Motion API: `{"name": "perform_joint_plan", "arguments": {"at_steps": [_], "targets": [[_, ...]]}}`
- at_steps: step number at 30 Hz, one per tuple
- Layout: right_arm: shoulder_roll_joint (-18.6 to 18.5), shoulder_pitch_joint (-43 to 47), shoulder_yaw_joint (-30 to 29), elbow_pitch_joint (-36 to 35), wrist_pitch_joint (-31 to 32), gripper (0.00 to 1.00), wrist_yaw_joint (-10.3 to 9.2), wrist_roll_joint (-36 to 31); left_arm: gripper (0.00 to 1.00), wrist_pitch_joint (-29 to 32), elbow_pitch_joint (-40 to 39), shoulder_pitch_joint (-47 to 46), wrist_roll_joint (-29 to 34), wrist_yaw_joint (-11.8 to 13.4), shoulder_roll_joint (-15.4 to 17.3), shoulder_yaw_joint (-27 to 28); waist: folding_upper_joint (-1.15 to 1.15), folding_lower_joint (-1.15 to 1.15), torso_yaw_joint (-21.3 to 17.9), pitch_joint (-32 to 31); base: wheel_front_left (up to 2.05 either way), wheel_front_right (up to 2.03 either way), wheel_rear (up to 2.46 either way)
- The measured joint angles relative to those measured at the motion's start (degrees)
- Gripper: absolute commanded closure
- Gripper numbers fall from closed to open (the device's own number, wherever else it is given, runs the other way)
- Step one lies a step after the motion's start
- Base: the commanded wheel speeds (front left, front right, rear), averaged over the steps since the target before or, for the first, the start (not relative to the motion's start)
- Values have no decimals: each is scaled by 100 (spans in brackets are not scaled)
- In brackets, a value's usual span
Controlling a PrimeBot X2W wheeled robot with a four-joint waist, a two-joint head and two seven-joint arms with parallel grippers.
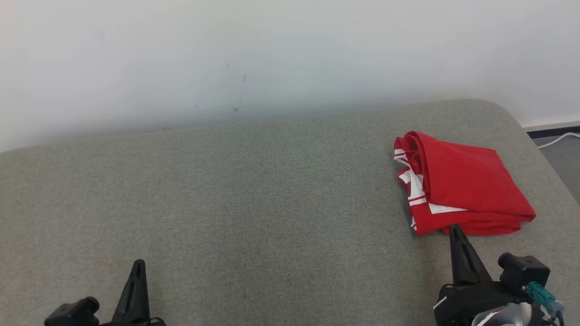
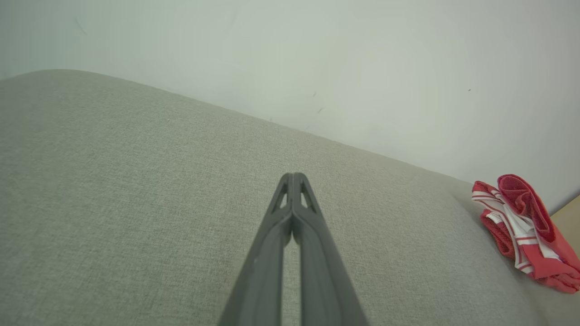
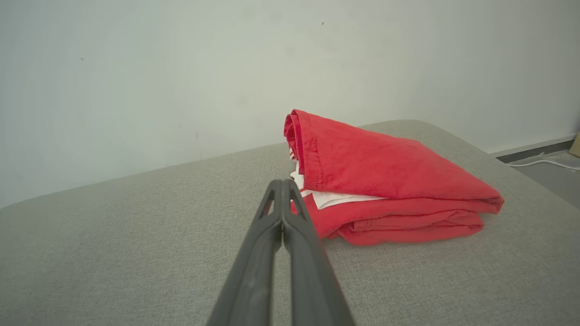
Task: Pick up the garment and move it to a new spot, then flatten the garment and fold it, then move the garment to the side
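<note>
The garment (image 1: 462, 183) is red with white stripes and lies folded in a thick bundle at the right side of the grey cushion (image 1: 253, 199). My right gripper (image 1: 455, 231) is shut and empty, its tip just short of the bundle's near edge. From the right wrist, the garment (image 3: 385, 181) sits just beyond and to the right of the shut right gripper (image 3: 282, 183). At the lower left my left gripper (image 1: 138, 265) is shut with nothing in it, far from the cloth. Past the closed left gripper (image 2: 293, 177) in the left wrist view, the garment (image 2: 525, 231) shows at the far right.
A pale wall (image 1: 272, 59) rises right behind the cushion. The cushion's rounded right end drops to a grey floor (image 1: 564, 163) with a white cable (image 1: 559, 139). Bare grey fabric stretches across the middle and left.
</note>
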Motion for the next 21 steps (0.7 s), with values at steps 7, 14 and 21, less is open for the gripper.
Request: {"name": "perform_joint_plan", "arguments": {"at_steps": [7,14,21], "targets": [[5,-27,-79,57,176,100,68,660,100,152,75,-21,-617,-59,-29,125,0,0,4,1,0,0,0],[13,-40,-159,97,328,100,151,1257,100,261,149,-63,-1101,-160,-56,241,0,0,8,1,0,0,0],[23,-58,-237,134,459,100,210,1818,100,406,225,-104,-1679,-256,-79,356,0,0,12,3,0,0,0]]}}
